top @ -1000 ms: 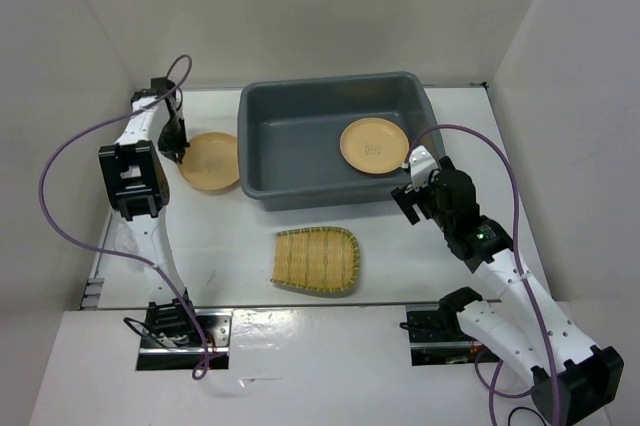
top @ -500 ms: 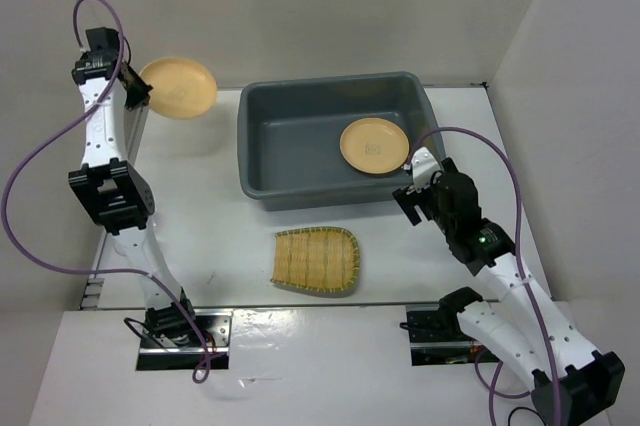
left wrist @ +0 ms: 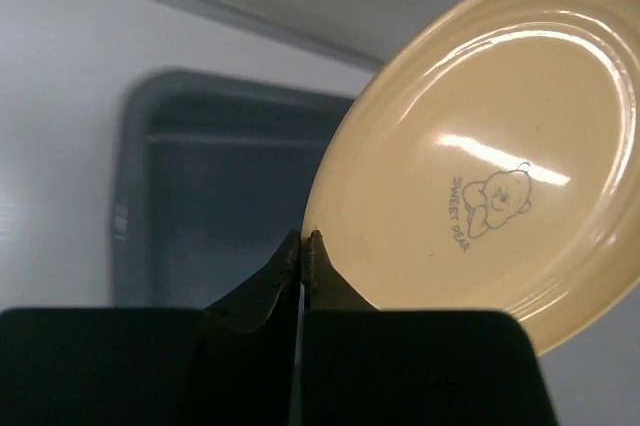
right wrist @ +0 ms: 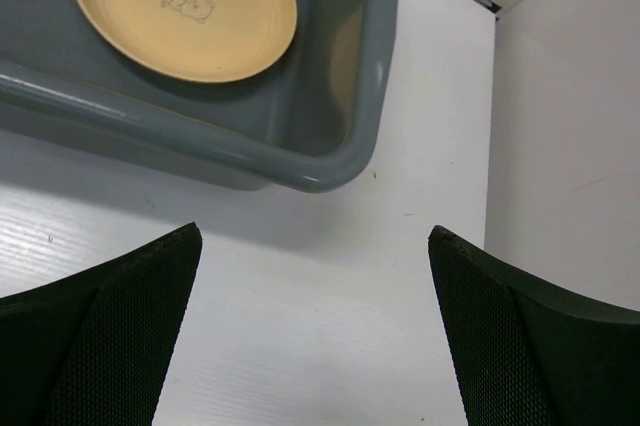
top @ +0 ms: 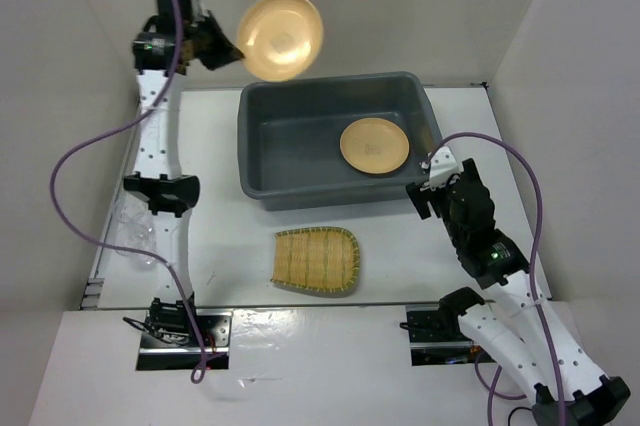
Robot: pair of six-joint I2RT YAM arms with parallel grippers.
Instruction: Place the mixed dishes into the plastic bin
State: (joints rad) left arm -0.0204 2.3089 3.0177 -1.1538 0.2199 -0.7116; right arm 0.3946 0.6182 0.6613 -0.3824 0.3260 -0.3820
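My left gripper [top: 228, 49] is shut on the rim of a tan-orange plate [top: 280, 36] and holds it high, tilted, above the back left corner of the slate-grey plastic bin [top: 262, 181]. In the left wrist view the fingers pinch the plate [left wrist: 490, 156] edge, with the bin [left wrist: 200, 196] below. A second plate [top: 374, 145] lies in the bin's right part, also in the right wrist view [right wrist: 180, 8]. The bamboo tray [top: 316, 260] lies in front of the bin. The clear glass cup [top: 135, 236] lies at the left edge. My right gripper [top: 422, 186] is open and empty by the bin's front right corner [right wrist: 340, 161].
White walls close the table at the back and both sides. The left arm's purple cable loops over the left side. Bare table shows right of the bin [right wrist: 440, 126].
My left gripper has lifted the plate from the table left of the bin, up and to the right, to above the bin's back left corner. The right gripper drew back slightly.
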